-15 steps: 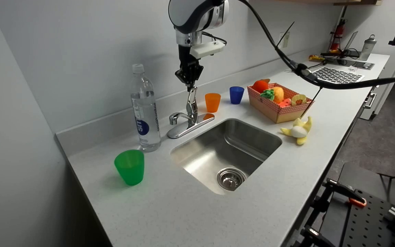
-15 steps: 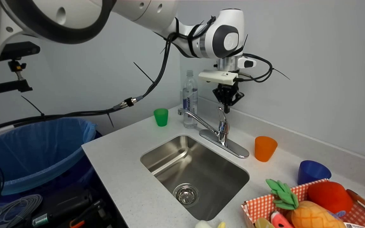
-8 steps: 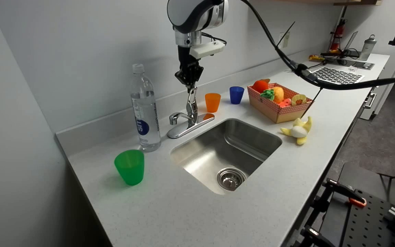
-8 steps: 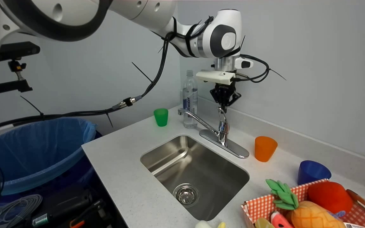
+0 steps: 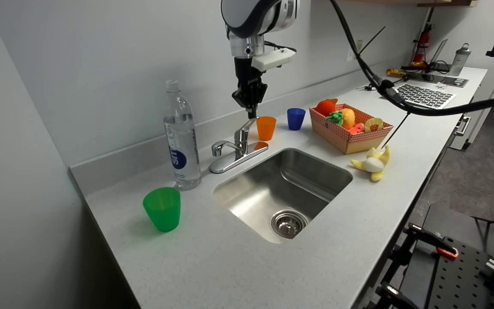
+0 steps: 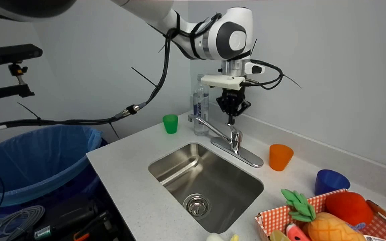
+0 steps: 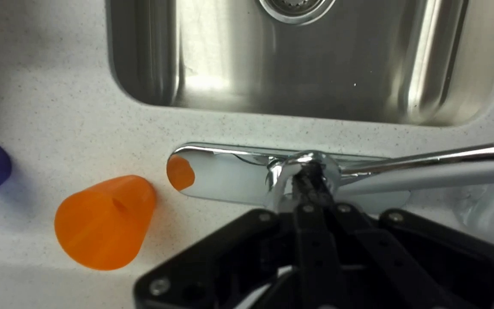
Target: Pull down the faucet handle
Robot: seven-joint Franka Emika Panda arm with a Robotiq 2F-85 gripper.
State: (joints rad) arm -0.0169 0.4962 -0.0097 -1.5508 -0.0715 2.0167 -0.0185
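The chrome faucet handle [image 5: 247, 127] leans toward the sink from the top of the faucet body [image 5: 240, 146]. It also shows in an exterior view [image 6: 232, 128], just under my fingertips. My black gripper [image 5: 252, 115] points straight down with its fingers together, and its tips are at the handle's upper end, seemingly touching it. In an exterior view the gripper [image 6: 231, 120] stands directly above the lever's tip. In the wrist view the gripper [image 7: 322, 204] covers part of the faucet's chrome top [image 7: 311, 159]; lever and body are hard to tell apart there.
The chrome spout [image 6: 209, 126] reaches over toward a water bottle [image 5: 182, 146]. A steel sink [image 5: 315, 171] lies in front. An orange cup [image 5: 266, 128], blue cup [image 5: 295, 119], green cup [image 5: 162, 209], basket of toy fruit [image 5: 332, 139] and toy banana [image 5: 373, 164] stand around. The wall is behind.
The faucet handle stood nearly upright before and now leans lower, toward the sink. My gripper has moved forward toward the sink with it, staying shut.
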